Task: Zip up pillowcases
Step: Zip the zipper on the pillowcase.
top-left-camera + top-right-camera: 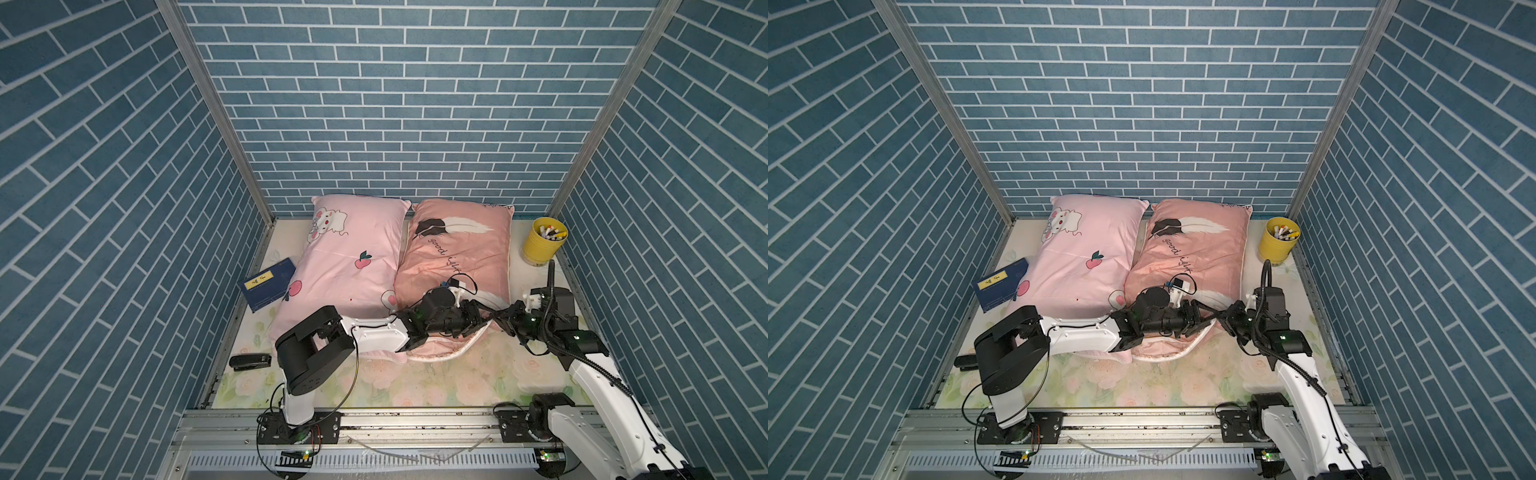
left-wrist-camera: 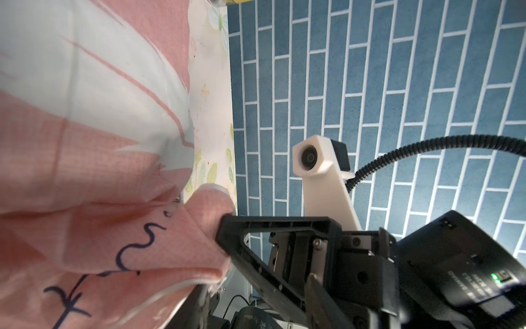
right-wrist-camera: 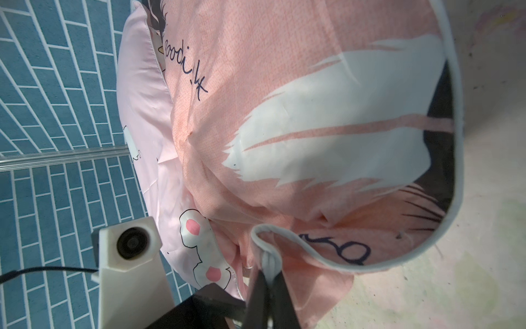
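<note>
Two pillowcases lie side by side in both top views: a light pink one with bunnies (image 1: 345, 266) and a salmon one with feathers and "good night" script (image 1: 457, 257). At the salmon case's near right corner both grippers meet. My right gripper (image 3: 267, 275) is shut on the white piped edge of the salmon pillowcase (image 3: 284, 114), which bunches into a fold there. My left gripper (image 2: 256, 287) reaches across from the left with its fingers apart. The salmon fabric (image 2: 113, 228) rests against one of its fingers (image 2: 196, 307). In a top view the left gripper (image 1: 482, 321) almost touches the right gripper (image 1: 500, 318).
A dark blue book (image 1: 268, 284) is tucked under the pink case's left edge, and a black stapler (image 1: 249, 360) lies near the left rail. At the far right a yellow cup of pens (image 1: 543, 241) stands. Blue brick walls enclose the floral tabletop (image 1: 457, 382) on three sides.
</note>
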